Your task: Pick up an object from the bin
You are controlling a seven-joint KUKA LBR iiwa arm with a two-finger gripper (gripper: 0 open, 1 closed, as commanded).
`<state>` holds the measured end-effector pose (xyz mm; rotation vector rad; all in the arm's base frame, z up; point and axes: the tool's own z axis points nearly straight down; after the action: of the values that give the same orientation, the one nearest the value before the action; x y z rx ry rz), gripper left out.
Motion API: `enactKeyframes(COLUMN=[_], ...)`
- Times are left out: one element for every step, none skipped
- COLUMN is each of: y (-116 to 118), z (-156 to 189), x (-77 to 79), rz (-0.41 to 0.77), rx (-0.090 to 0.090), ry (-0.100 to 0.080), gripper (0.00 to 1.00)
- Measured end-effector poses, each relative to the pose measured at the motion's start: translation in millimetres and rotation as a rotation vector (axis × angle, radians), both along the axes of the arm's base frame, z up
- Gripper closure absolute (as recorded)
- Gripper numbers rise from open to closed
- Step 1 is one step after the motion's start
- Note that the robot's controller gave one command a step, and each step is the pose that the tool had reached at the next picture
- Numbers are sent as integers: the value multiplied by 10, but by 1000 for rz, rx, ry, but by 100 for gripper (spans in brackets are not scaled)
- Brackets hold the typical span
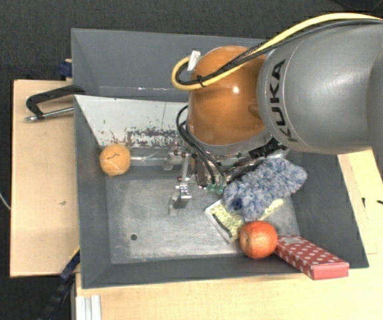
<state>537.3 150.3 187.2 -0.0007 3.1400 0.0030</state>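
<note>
Pale wooden boards border a grey metal bin (145, 235). Reaching in from the view's right, the arm's end effector (181, 195) hangs low over bare bin floor near the middle. Whether it is open or closed cannot be told, and nothing shows in its grip. Just beside it, toward the right, lies a fluffy blue-grey cloth (268, 182), crumpled and soft, touching a pale green packet (223, 220). A grasp there might catch only loose pile and slip, or drag the packet along.

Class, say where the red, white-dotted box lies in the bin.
In the camera view, the red dotted box lies in the bin's lower right corner, right of the round red fruit.
</note>
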Motion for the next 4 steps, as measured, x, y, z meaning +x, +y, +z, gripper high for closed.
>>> enactKeyframes(y=[-659,-1236,-1473,-1877], z=[-914,-488,-793,-1079], x=[175,493,-215,329], rz=[104,304,369,377], rx=[-1,-3,-1,2], ry=[0,-8,-2,-1], gripper=[0,0,0,0])
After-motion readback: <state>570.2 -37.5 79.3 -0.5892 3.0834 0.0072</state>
